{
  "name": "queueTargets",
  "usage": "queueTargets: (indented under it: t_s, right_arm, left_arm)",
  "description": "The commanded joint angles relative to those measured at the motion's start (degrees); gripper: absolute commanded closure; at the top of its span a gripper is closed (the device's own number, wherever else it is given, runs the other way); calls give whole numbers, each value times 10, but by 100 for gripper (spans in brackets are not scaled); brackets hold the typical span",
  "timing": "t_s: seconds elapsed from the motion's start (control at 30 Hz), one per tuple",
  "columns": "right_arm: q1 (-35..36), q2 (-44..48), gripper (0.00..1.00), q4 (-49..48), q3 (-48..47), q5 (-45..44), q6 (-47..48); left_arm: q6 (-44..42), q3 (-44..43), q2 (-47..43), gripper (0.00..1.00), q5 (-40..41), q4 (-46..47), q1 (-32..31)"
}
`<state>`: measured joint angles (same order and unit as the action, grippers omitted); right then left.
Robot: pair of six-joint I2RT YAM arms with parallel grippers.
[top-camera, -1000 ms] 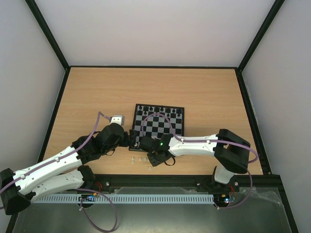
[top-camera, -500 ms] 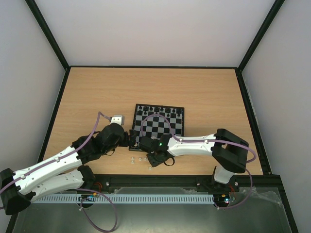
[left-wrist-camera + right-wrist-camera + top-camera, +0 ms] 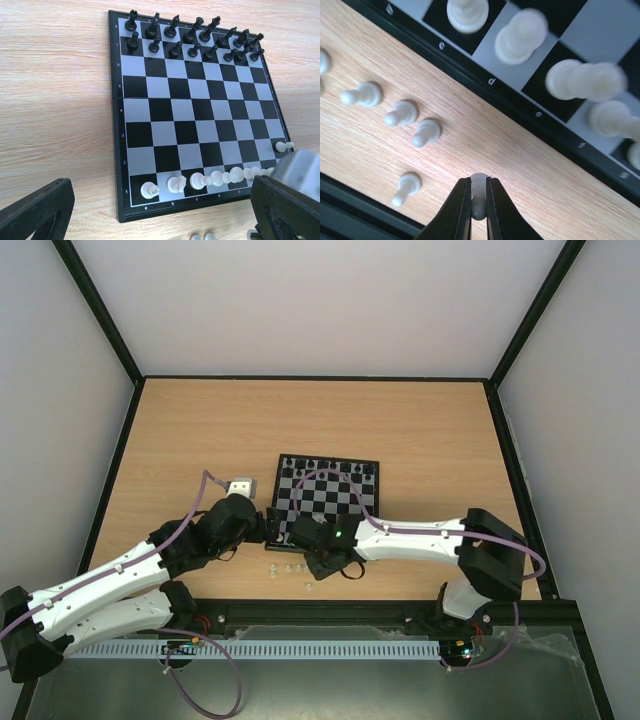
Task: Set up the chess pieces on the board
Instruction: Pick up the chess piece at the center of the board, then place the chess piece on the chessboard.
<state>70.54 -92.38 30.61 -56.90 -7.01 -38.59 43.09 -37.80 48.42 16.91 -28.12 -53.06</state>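
Note:
The board point(image 3: 345, 502) lies mid-table; black chess pieces point(image 3: 192, 42) fill its two far rows. White pieces point(image 3: 205, 180) line the near row, and one white pawn point(image 3: 284, 146) stands at the right edge. My right gripper point(image 3: 479, 200) is shut on a white pawn point(image 3: 479, 187), just above the wood beside the board's near edge point(image 3: 530, 112). Several loose white pawns point(image 3: 400, 114) lie to its left, also seen from above point(image 3: 288, 567). My left gripper point(image 3: 160, 220) is open wide and empty off the board's near-left corner point(image 3: 272, 525).
The two wrists sit close together at the board's near-left corner. The right gripper body point(image 3: 318, 562) hangs over the wood beside the loose pawns. A black rail point(image 3: 330, 608) runs along the near table edge, just in front of the pawns.
My right arm has shifted a little to the right with the pawn held. The left arm and the loose pawns have not moved.

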Motion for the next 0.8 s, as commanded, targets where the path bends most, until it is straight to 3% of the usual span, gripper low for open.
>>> queueTargets:
  t_s: [0.0,0.33,0.77]
  right_arm:
    - [-6,48,94,86,-30,-45,3]
    - [-143,126,92,132,-41,-64,62]
    - [-222,49,92,88,-37,-43,112]
  left_arm:
    - [-1,4,3,0,0,1,2]
    - [-5,3,11,0,2,4,2]
    - [-11,2,16,1,-2,7,3]
